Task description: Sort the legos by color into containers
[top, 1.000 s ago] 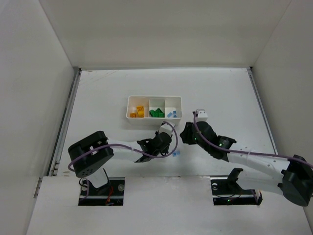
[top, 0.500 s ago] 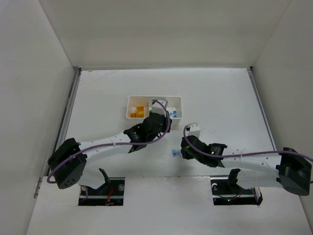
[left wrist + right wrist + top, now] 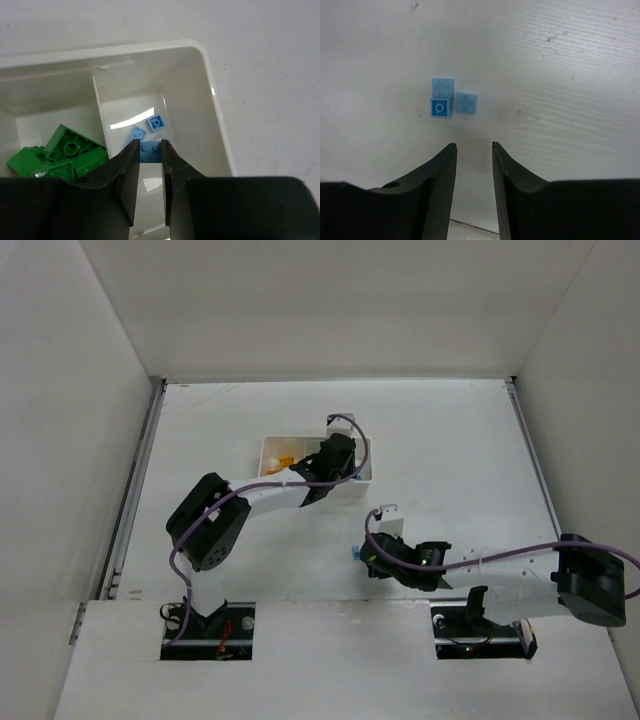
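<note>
Left gripper (image 3: 149,150) is clamped on a blue brick (image 3: 150,152), hanging over the right-end compartment of the tray (image 3: 218,131). That compartment holds two small blues (image 3: 156,122). Greens (image 3: 60,155) are in the middle compartment, yellows (image 3: 287,461) in the one at the other end. Right gripper (image 3: 472,146) is low over the table (image 3: 560,60), well off the tray on its near side. Its jaws are a narrow gap apart with nothing between them. Three loose blues (image 3: 442,107) lie clustered just ahead of its tips.
</note>
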Motion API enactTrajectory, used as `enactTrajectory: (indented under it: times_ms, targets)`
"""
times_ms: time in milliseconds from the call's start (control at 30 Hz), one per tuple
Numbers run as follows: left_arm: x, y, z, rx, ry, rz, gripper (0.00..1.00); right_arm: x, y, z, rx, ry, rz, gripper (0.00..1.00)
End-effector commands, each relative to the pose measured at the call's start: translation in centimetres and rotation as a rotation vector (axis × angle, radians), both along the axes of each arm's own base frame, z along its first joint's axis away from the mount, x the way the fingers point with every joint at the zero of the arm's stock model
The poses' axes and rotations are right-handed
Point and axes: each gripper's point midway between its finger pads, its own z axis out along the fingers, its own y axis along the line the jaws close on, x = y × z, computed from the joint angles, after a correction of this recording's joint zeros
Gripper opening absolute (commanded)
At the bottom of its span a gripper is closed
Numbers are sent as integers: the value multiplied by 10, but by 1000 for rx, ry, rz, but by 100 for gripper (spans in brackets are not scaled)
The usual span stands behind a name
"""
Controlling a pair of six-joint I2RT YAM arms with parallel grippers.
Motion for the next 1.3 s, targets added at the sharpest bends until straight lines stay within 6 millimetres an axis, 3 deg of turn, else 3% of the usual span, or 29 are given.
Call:
enactTrajectory:
  times_ms: [0,100,233,400,633,767,900,1133,1267]
  targets:
    - [12,-15,32,-40,-46,-23,17,2,2,2,7,-8,-27,41]
    - [16,-17,26,-32,-39,-21,19,2,1,1,5,-10,-28,45]
    - [16,-16,26,-25,-38,-19,35,3,7,-2,13,-8,-3,46]
    - [1,-8,50,-48,-71,-23,44,8,12,-6,-7,-11,10,46]
    - [-47,26,57,-54,-90,0,41,18,22,-6,-7,-31,29,46]
    - [-84,52,40,-50,-76,26,38,23,24,-12,-25,-44,35,45]
    - [-121,79,18,-17,-77,60,36,31,28,-14,-39,-50,42,37]
    - [-166,82,-8,-25,-17,33,34,45,20,-3,-30,-77,1,23]
    - [-177,73,-13,-49,4,26,35,64,19,40,57,-144,-30,23]
